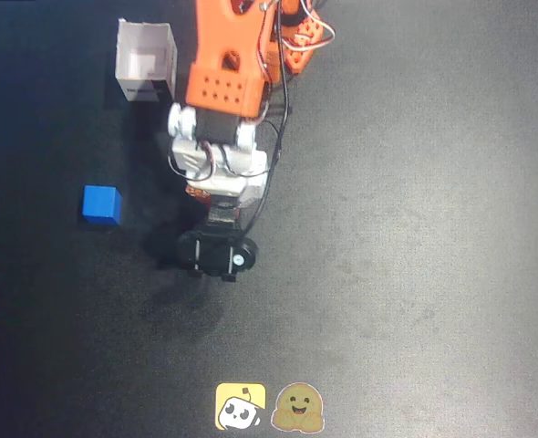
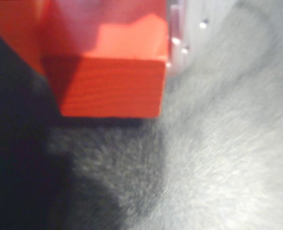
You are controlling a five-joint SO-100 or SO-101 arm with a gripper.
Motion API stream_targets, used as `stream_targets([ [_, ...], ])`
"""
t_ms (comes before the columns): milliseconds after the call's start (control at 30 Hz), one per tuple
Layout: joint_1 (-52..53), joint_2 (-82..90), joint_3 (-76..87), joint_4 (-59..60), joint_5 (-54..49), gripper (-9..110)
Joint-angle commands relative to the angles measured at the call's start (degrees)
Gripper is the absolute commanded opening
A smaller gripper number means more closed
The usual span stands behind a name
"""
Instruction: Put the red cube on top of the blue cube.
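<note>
Red cube (image 2: 112,81) fills the upper left of the wrist view, clamped between the fingers (image 2: 177,38) above the grey surface (image 2: 228,158); overhead, the blue cube (image 1: 100,204) sits at nine o'clock of the arm.

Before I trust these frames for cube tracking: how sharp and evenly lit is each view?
Overhead view: fairly sharp, mat dim, blue cube crisp, arm casting a soft shadow to its lower left; the red cube is hidden under the arm. Wrist view: soft and blurred, red cube filling the upper left, dark shadow on the left, mat washed out pale on the right.
</note>
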Motion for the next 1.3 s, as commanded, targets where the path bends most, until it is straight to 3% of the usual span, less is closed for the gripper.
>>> stream_targets([
  [0, 0.53, 5.62, -5.89, 4.13, 1.41, 4],
  [300, 4.75, 11.07, -13.18, 11.34, 5.10, 4],
  [633, 16.96, 3.69, -22.94, 13.45, 1.05, 4],
  [1267, 28.30, -14.24, -39.46, 11.16, -17.40, 4],
])
